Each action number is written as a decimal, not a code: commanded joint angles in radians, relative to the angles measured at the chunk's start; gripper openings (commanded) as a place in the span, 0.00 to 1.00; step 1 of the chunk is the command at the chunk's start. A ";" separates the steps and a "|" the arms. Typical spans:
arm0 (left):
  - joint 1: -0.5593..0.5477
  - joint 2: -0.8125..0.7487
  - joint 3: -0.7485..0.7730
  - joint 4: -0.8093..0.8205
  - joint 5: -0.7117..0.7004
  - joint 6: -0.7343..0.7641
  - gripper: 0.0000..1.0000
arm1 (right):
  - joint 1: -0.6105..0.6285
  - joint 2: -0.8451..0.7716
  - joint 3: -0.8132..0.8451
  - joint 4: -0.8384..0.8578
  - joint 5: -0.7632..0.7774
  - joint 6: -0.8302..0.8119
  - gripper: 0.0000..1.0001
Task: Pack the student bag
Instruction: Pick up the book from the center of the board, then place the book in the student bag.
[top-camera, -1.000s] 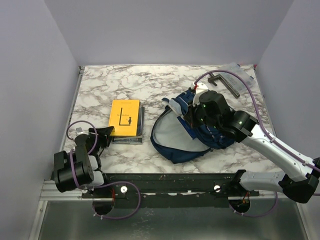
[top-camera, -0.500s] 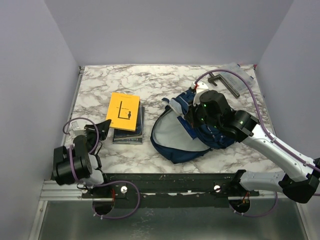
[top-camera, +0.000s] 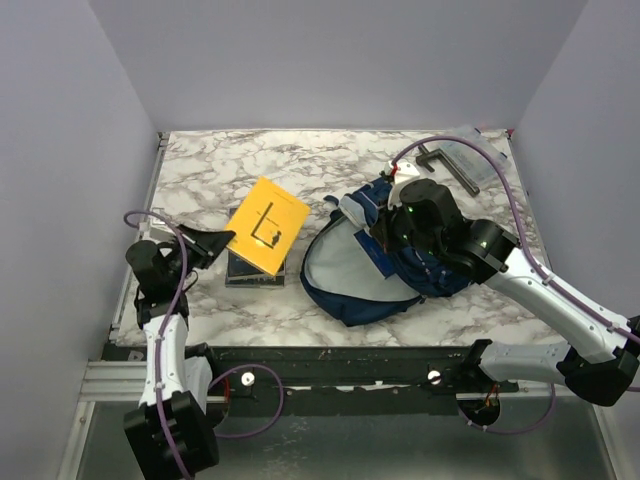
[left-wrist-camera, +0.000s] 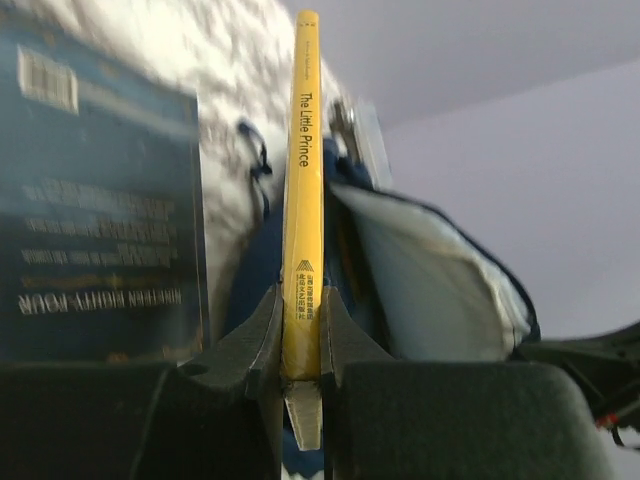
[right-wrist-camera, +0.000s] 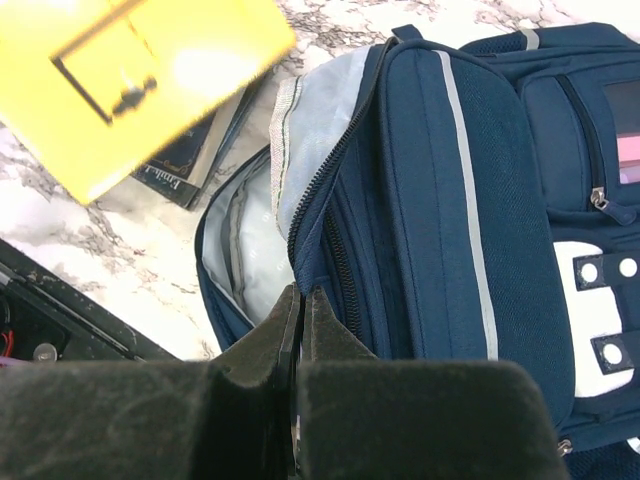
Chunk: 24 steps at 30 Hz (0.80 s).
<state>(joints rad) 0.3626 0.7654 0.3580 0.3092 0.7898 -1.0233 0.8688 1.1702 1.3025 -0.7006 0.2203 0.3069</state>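
Pale lavender walls are enclosing a white, grey-veined marble table (top-camera: 200, 175) on three sides.

Task item: the student bag (top-camera: 345, 270) is lying right of the table's centre. Its main compartment is gaping towards the near-left, and the light grey lining is showing. In the right wrist view the navy front panels, grey stripes and zip are facing the camera.

Left arm: the left gripper (top-camera: 215, 245) is reaching in from the near-left edge and is clamping a yellow book (top-camera: 266, 224) by one end. The left wrist view shows the fingers (left-wrist-camera: 262, 335) pressing narrowly on both faces of the book, which is standing edge-on to the camera, its spine reading "The Little Prince". From above, the yellow book is sitting turned like a diamond, overlapping a dark book (top-camera: 255, 272) that is lying flat on the marble just left of the bag.

Right arm: the right gripper (top-camera: 385, 225) is stretching over the bag from the right. In its wrist view the jaws are meeting tip to tip, with no gap showing, right at the zip edge of the open compartment. Whether fabric is being pinched between them cannot be told.

Other items: a black angular object (top-camera: 450, 165) and a clear plastic item (top-camera: 480, 160) are resting at the far-right corner, well apart from the books.
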 joint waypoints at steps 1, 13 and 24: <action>-0.068 -0.039 0.023 -0.169 0.263 0.011 0.00 | 0.002 -0.015 0.064 0.100 0.036 0.022 0.01; -0.475 0.108 0.108 -0.213 0.210 -0.076 0.00 | 0.003 -0.012 0.058 0.118 0.000 0.050 0.01; -0.774 0.513 0.329 -0.013 -0.146 -0.264 0.00 | 0.002 -0.014 0.063 0.118 -0.042 0.085 0.01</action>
<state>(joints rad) -0.3370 1.1744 0.5770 0.1341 0.8059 -1.1645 0.8688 1.1744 1.3037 -0.6987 0.2138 0.3592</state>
